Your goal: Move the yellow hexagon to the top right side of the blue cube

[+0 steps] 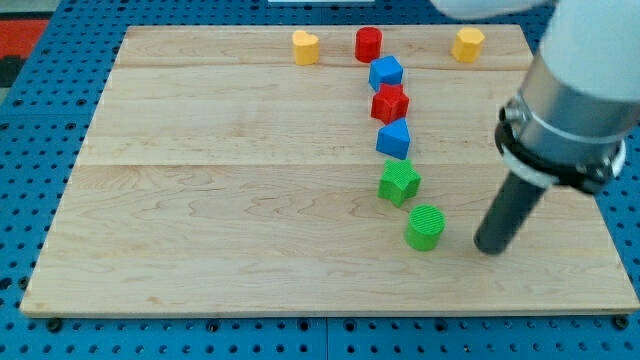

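The yellow hexagon [467,44] sits near the top edge of the wooden board, toward the view's right. The blue cube [386,73] lies left and slightly below it, just under a red cylinder [369,44]. My tip [489,246] rests on the board at the lower right, far below the hexagon and just right of a green cylinder [425,227]. It touches no block.
A yellow heart-like block [306,47] sits at the top, left of the red cylinder. Below the blue cube run a red star [390,103], a blue triangular block [394,140] and a green star [399,182]. The board's right edge [590,200] is near my arm.
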Controlling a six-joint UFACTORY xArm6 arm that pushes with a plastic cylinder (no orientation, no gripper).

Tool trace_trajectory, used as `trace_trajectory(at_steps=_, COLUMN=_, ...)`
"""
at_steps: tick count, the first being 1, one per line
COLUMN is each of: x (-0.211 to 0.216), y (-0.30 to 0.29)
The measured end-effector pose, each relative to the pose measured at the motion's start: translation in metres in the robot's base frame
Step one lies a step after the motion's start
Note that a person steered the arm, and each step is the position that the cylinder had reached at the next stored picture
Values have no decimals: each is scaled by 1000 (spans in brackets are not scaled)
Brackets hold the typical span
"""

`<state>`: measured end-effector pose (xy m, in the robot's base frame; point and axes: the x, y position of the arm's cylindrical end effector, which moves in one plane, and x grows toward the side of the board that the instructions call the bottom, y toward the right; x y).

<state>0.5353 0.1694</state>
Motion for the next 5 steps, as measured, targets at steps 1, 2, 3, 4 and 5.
trace_trajectory(at_steps=1, x=-96, y=9)
trace_trajectory(at_steps=2, x=-187, y=55)
trace_trajectory(at_steps=3, x=-272, y=126)
trace_trajectory(at_steps=4, x=-328, y=123)
trace_trajectory(at_steps=5, x=-294, y=58)
